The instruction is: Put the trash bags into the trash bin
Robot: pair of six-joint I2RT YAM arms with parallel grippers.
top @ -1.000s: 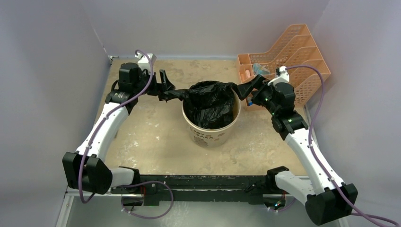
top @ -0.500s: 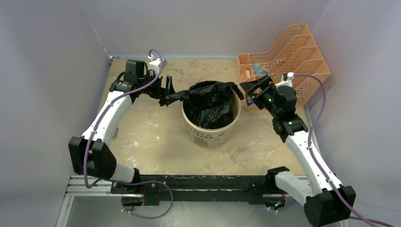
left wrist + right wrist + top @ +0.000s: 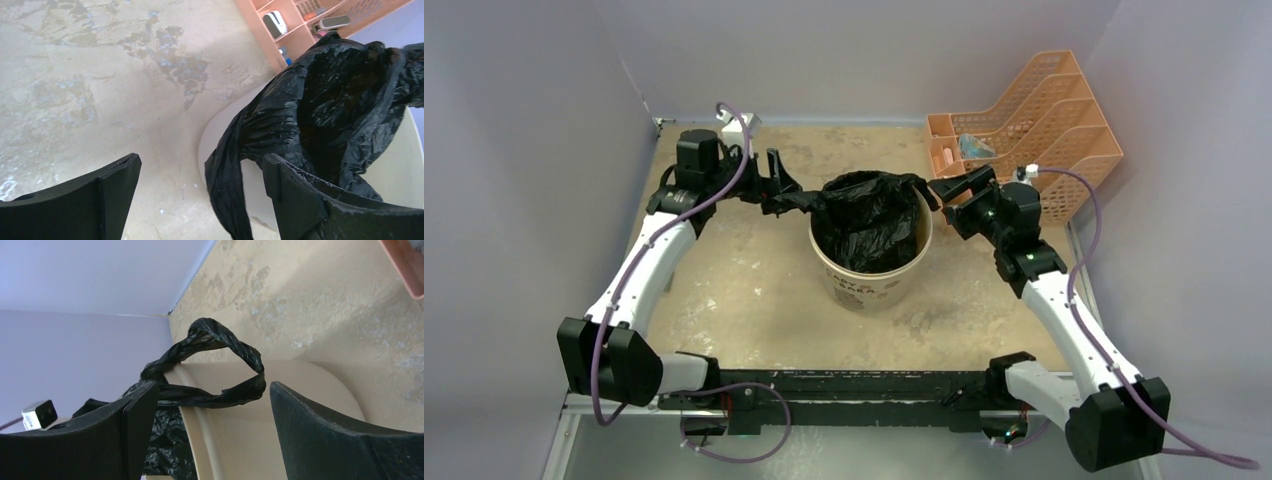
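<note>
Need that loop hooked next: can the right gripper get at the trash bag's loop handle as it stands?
Likely yes: the right gripper is open and the loop handle lies just ahead of the gap between its fingers, draped over the trash bin rim, nothing blocking.

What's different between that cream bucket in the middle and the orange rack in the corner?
The cream bucket is round, with smooth solid walls and brown lettering; the orange rack is angular, with mesh walls and stepped slots. The bucket has a black bag lining it; the rack holds a few small items. Both are open-topped and stand on the table.
</note>
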